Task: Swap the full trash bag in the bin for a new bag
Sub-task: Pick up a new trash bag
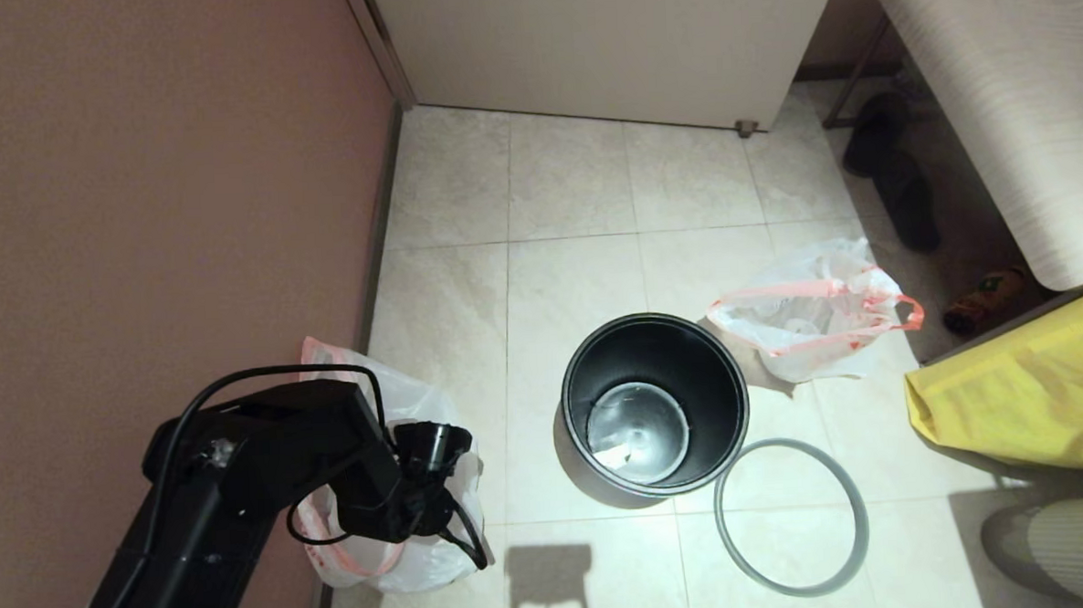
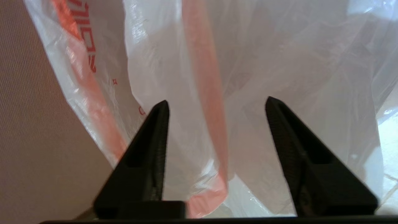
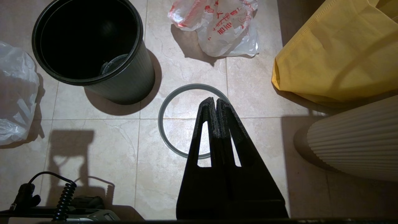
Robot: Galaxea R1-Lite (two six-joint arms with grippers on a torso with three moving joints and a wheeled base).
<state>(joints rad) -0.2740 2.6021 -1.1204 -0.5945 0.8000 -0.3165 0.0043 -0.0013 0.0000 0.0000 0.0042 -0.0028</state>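
The left gripper (image 2: 217,101) hangs spread over the new bag (image 1: 418,410), which sits on the floor by the left wall; its fingers (image 2: 155,137) straddle the pink band without pinching it. The bin (image 1: 656,404) stands unlined mid-floor, its hoop (image 1: 791,517) lying just right and nearer. The full bag (image 1: 816,310) lies beyond. The right gripper (image 3: 215,101), pressed together, hovers over the hoop.

beige tiled floor (image 1: 577,275), black bin (image 1: 654,401), grey hoop (image 1: 791,516), two plastic bags
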